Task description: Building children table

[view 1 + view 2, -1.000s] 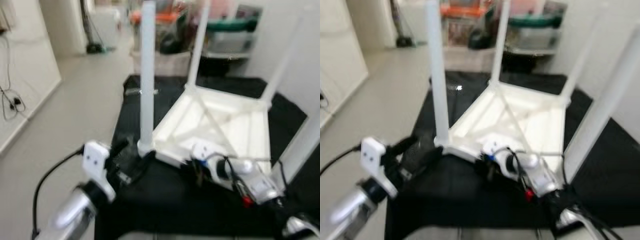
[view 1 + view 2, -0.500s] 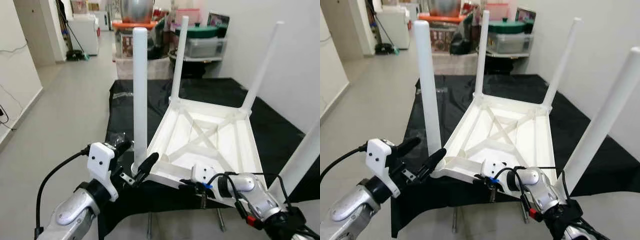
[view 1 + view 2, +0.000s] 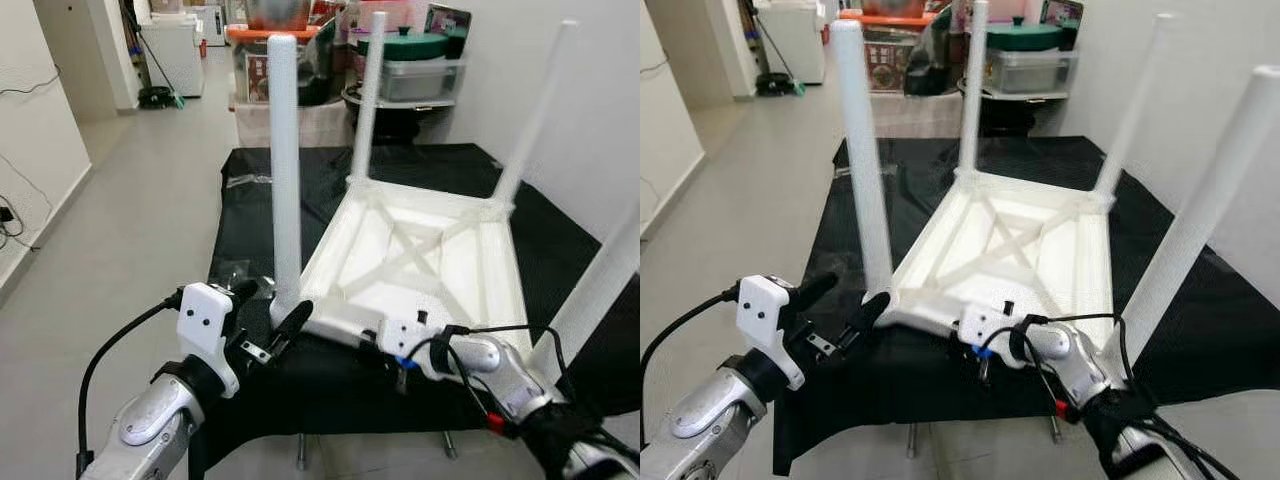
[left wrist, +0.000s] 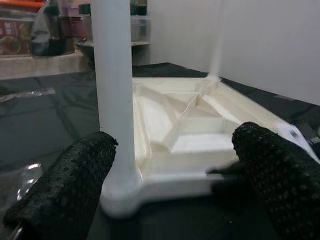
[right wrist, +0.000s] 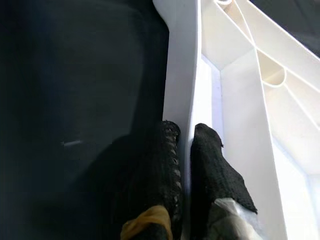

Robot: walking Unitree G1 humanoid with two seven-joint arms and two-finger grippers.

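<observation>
Head views are bright and evenly lit, indoor light from overhead, and mostly sharp. The white table (image 3: 420, 255) nearly blows out against the black cloth (image 3: 250, 200), with soft shadows underneath it. The leg (image 3: 1205, 210) at the right edge looks a bit smeared. The left wrist view is dimmer and soft, with the black fingers (image 4: 65, 185) out of focus up close. The right wrist view is dark on its left half, with glare on the white rim (image 5: 182, 75).

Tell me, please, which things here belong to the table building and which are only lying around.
Belonging to the job:
- upside-down white table with its legs pointing up
- near-left leg
- right gripper, fingers pinching the table's rim
- left gripper, open beside that leg

Lying about:
- black cloth
- storage boxes behind
</observation>
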